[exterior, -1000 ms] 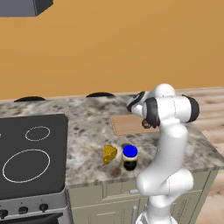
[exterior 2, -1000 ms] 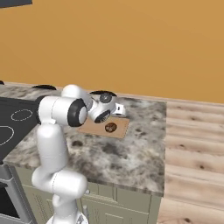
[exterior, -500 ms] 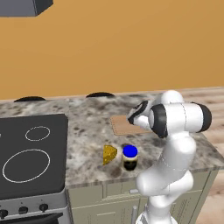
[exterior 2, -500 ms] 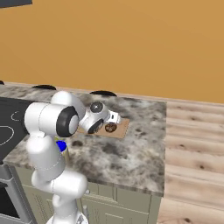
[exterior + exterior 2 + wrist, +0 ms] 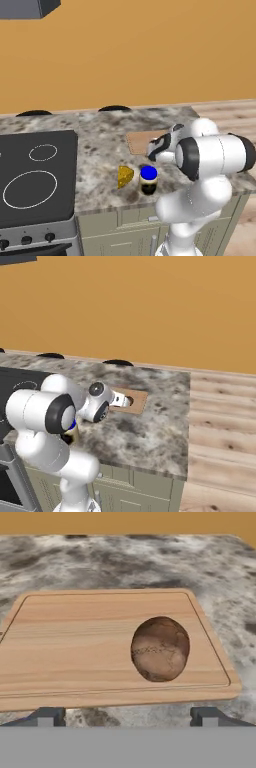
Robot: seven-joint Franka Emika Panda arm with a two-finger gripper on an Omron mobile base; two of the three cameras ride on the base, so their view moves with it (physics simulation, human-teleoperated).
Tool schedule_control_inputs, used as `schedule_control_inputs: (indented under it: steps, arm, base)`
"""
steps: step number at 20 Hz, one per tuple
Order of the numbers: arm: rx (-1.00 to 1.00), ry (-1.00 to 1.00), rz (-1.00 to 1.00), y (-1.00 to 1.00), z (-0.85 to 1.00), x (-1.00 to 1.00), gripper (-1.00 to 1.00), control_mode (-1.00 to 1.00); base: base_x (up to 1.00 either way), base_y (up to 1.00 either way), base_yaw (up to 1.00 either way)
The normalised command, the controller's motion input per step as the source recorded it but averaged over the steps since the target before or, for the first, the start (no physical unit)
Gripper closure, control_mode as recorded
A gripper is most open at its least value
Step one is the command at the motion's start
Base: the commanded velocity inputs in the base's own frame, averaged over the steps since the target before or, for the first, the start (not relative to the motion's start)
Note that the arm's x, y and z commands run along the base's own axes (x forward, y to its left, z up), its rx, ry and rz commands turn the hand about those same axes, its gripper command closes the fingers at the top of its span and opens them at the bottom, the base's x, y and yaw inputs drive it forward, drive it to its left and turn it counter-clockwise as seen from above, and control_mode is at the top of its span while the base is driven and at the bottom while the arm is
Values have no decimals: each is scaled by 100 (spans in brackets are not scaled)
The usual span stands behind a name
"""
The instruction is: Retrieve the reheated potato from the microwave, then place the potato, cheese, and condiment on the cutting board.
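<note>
My two-finger gripper stands wide open with nothing between its tips, which rise well apart at the bottom of the hand view, just short of the near edge of the thin light-brown wooden cutting board. On that board lies the roundish dark-brown mottled potato, resting flat toward the board's right half and nearer its near edge than its far one, apart from both of my fingertips. The board itself sits on the speckled grey stone counter, which runs on past it to the far orange wall. From the left base view, my white arm bends over the right end of the counter, and the board's left portion shows just beyond my wrist. Nearer the counter's front edge, left of my arm, stand the small yellow-orange wedge of cheese and the small dark condiment jar with a bright blue round lid, just beside each other with the cheese on the left; both are off the board. Farther left lies the black stovetop with white ring markings. In the right base view, my hand reaches over the board, whose right end shows past it.
</note>
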Motion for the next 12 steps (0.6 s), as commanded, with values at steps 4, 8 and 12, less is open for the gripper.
schedule_control_inputs:
  steps: [4, 8, 12]
  arm:
    - [11, 20, 0, 42, 39, -28, -100, -100]
    - [17, 23, 0, 39, 45, -20, -100, -100]
    - [18, 32, 0, 35, 41, -25, -100, -100]
  base:
    - [0, 0, 0]
    - [0, 0, 0]
    - [0, 0, 0]
